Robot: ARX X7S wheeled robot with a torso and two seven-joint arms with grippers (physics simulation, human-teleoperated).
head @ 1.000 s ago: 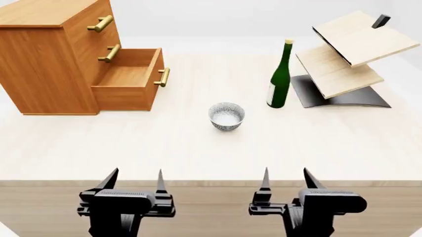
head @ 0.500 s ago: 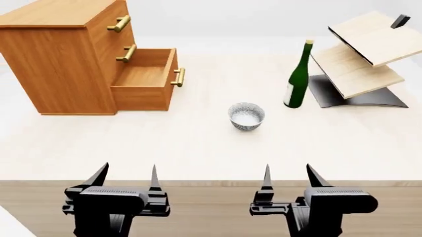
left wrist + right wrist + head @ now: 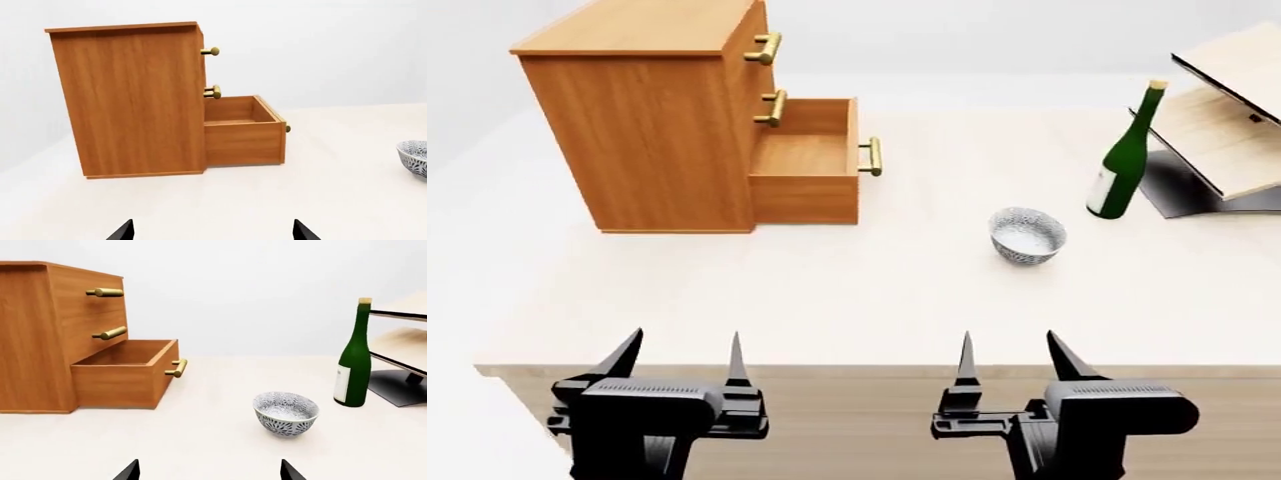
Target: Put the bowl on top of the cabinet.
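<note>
Two grippers, left gripper (image 3: 681,368) and right gripper (image 3: 1010,365), hang spread and empty off the table's near edge. Bowl (image 3: 1026,235) stands mid-table, toward the right. Approach with the right gripper, pinch its rim squarely, then lift clear toward the cabinet (image 3: 647,100).

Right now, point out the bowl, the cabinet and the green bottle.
bowl (image 3: 1026,235), head view, on its inner wall.
cabinet (image 3: 647,25), head view, on its flat top.
green bottle (image 3: 354,371), right wrist view, on its body.

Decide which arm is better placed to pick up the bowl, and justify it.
Right. The bowl sits on the table ahead of the right pincer, while the left pincer faces the cabinet. Both pincers are open and empty.
</note>
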